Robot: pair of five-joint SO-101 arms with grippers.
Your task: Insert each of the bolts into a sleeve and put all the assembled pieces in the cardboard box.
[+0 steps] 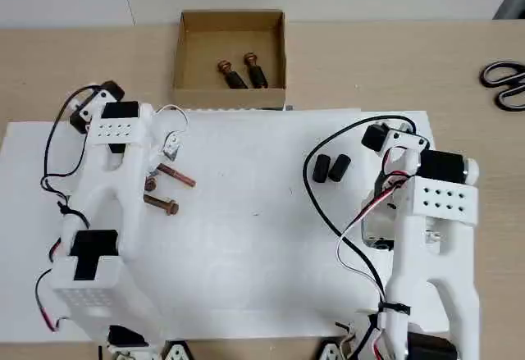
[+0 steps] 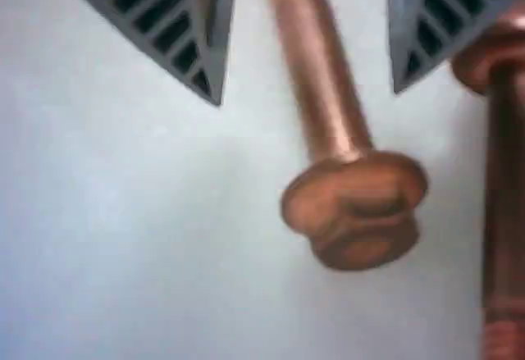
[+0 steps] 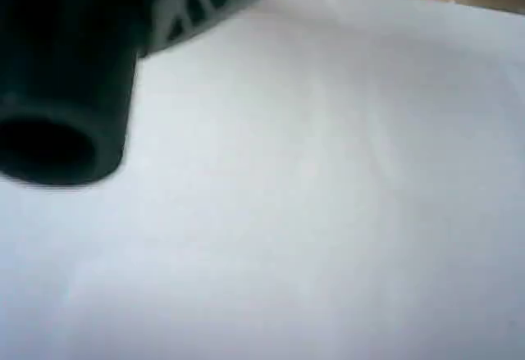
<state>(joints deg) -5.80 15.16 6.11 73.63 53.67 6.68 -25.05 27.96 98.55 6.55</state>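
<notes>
bolt [image 2: 326, 122] lies between the parted jaws of the left claw [image 2: 308, 93].

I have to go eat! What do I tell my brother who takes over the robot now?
Left gripper: open, astride a bolt on the white mat, not gripping.
Right gripper: a black sleeve right at it, grip unclear.
Done: two assembled pieces in the cardboard box.
Left to do: two more bolts beside the first and two sleeves on the mat; join, then box.
</notes>
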